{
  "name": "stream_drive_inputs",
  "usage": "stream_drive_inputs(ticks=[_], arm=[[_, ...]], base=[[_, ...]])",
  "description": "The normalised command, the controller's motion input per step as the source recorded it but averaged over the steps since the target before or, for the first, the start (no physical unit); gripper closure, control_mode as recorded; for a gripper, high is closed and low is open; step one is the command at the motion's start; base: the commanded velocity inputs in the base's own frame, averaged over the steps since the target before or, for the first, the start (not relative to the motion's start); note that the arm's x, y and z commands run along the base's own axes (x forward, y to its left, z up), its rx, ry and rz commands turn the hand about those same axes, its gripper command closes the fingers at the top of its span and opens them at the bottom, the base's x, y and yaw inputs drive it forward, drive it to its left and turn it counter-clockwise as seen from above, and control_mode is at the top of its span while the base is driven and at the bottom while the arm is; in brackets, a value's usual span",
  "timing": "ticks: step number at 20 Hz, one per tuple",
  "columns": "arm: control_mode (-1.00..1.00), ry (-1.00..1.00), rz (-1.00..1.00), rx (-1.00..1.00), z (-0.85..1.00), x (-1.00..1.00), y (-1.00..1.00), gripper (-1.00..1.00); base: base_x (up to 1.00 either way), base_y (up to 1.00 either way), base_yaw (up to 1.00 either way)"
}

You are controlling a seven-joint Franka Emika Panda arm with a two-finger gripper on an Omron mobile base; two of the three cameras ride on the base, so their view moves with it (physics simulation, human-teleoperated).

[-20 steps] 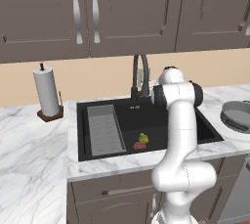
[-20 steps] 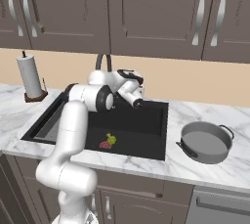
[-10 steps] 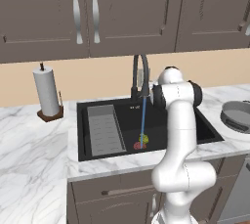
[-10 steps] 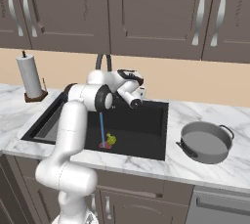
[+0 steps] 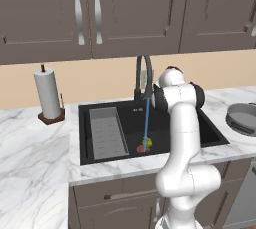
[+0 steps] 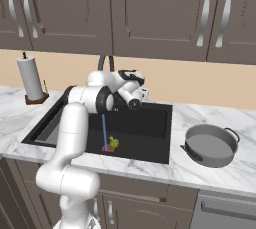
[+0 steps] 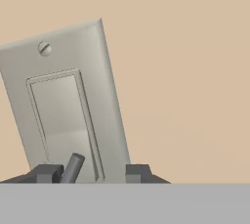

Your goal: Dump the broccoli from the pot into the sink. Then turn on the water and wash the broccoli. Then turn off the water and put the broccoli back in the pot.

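Fingers (image 7: 93,173) open, gripping nothing; the two small dark tips sit at the bottom of the hand view with a thin grey lever (image 7: 73,168) between them, pale wall switch plate (image 7: 68,105) behind. In the right base view the hand sits up at the back of the sink, beside the dark arched faucet (image 5: 143,75); judged position: at the faucet's handle, which fits the water-on step.

Water running: thin blue stream (image 5: 146,123) falls from the faucet spout straight down into the large black rectangular sink (image 5: 210,128).

Small lumpy yellow-green broccoli floret (image 6: 113,143) lies on the sink floor, right at the foot of the stream and just beside a small lumpy red item. Well placed for washing.

Grey ribbed tray insert (image 5: 106,133) occupies the left part of the basin, apart from the floret.

Round shallow grey metal pot (image 6: 210,144) stands upright on the white marble desk (image 5: 30,158) to the right of the sink, apparently empty, clear of the water, ready to receive the floret again.

White paper towel roll on a brown stand (image 5: 48,95) at the far left of the desk, not involved.

Judgement: dump done, wash in hand; remaining are water off and return of the floret to the pot.
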Motion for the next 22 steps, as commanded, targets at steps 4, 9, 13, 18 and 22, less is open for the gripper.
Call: stream_drive_inputs(ticks=[4,9,13,18,22], arm=[[-1.0,0.03,-0.04,0.0,0.0,0.0,-0.14,-1.0],[-1.0,0.01,-0.02,0.0,0.01,0.0,-0.22,-1.0],[-1.0,0.0,0.0,0.02,0.13,-0.09,-0.6,-1.0],[-1.0,-0.04,0.0,0.06,0.31,-0.28,-0.64,-1.0],[-1.0,-0.07,0.0,0.11,0.43,-0.21,-0.32,-1.0]], base=[[0.0,0.0,0.0],[0.0,0.0,0.0],[0.0,0.0,0.0],[0.0,0.0,0.0],[0.0,0.0,0.0]])
